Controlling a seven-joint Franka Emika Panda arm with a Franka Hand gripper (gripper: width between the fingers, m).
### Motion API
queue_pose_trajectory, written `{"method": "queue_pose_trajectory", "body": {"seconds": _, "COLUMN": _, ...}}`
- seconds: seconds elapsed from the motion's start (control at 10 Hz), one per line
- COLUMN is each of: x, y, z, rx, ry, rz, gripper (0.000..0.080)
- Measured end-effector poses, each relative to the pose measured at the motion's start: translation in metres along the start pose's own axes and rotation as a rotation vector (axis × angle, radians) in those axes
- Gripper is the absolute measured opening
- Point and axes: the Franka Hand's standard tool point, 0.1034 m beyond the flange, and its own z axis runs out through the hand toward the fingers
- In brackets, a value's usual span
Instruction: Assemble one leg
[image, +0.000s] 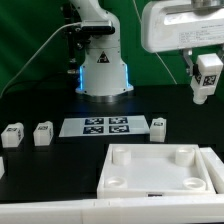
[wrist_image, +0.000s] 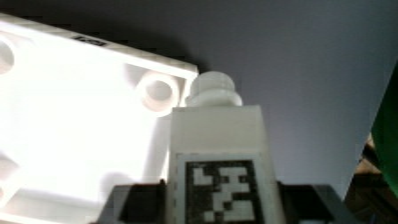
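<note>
Leg (wrist_image: 219, 140) is hanging in the gripper (image: 205, 88) — clasped tight — up beside the tray (wrist_image: 71, 120); pickup looks done, while seating it in a corner socket (wrist_image: 157, 92) is remaining.

Marker board (image: 106, 126) and white tray (image: 152, 173) lie on black table (image: 55, 172).

Bare table (image: 190, 128) lies under the held leg (image: 207, 72); a spare leg (image: 158, 125) lies near the tray (image: 140, 151).
</note>
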Motion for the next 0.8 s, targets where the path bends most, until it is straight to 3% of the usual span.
{"method": "queue_pose_trajectory", "body": {"seconds": 0.3, "x": -0.001, "y": 0.001, "z": 0.001, "rx": 0.0, "ry": -0.005, "rz": -0.001, "gripper": 0.0291}}
{"method": "queue_pose_trajectory", "body": {"seconds": 0.5, "x": 0.028, "y": 0.007, "z": -0.01, "rx": 0.009, "ry": 0.055, "rz": -0.065, "gripper": 0.0291}}
{"method": "queue_pose_trajectory", "body": {"seconds": 0.8, "x": 0.073, "y": 0.001, "z": -0.018, "rx": 0.036, "ry": 0.123, "rz": -0.066, "gripper": 0.0291}}
